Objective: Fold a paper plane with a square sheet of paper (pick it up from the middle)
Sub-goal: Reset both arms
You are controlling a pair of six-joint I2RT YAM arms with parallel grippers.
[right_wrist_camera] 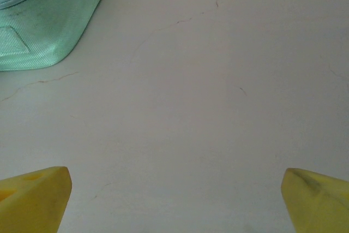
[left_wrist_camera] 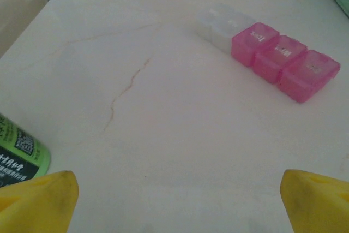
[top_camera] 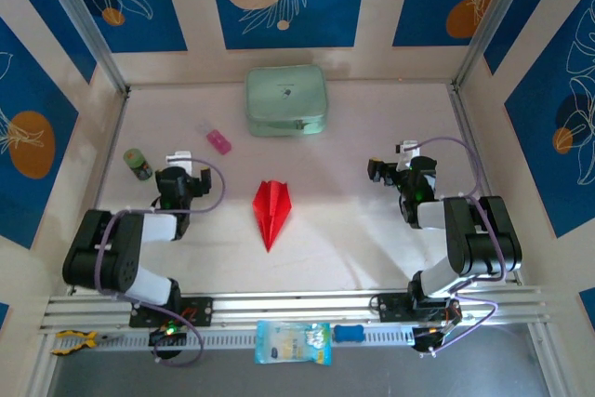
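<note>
Paper plane (top_camera: 271,211) lies flat on the pale surface (top_camera: 353,230) at the middle of the overhead view. It is bright red and folded to a slim dart, with its sharp nose toward the bottom of the frame, its wider tail toward the top and a crease down its length. Nothing touches the paper plane; it sits between the two arms, well apart from each. The left tool (top_camera: 178,166) stands at centre left of the overhead view, and in its own wrist view the left tool (left_wrist_camera: 180,200) has its yellow fingertips (left_wrist_camera: 38,200) at the two lower corners of the frame. They are spread wide, with bare surface between them and nothing held. A green bottle (top_camera: 138,164) stands just to its left, showing as a green label (left_wrist_camera: 19,154) at the lower left edge of that wrist view. A pill box (top_camera: 218,141) with pink and clear compartments lies toward the upper right (left_wrist_camera: 272,53). The right tool (top_camera: 390,166) stands at centre right of the overhead view. Its wrist view shows the right tool (right_wrist_camera: 174,200) with its fingertips (right_wrist_camera: 32,200) equally far apart and empty. A pale green case (top_camera: 286,100) rests at top centre of the overhead view, above the plane, and its corner fills the upper left of the right wrist view (right_wrist_camera: 38,20). A blue and white packet (top_camera: 292,342) lies on the rail at bottom centre.
</note>
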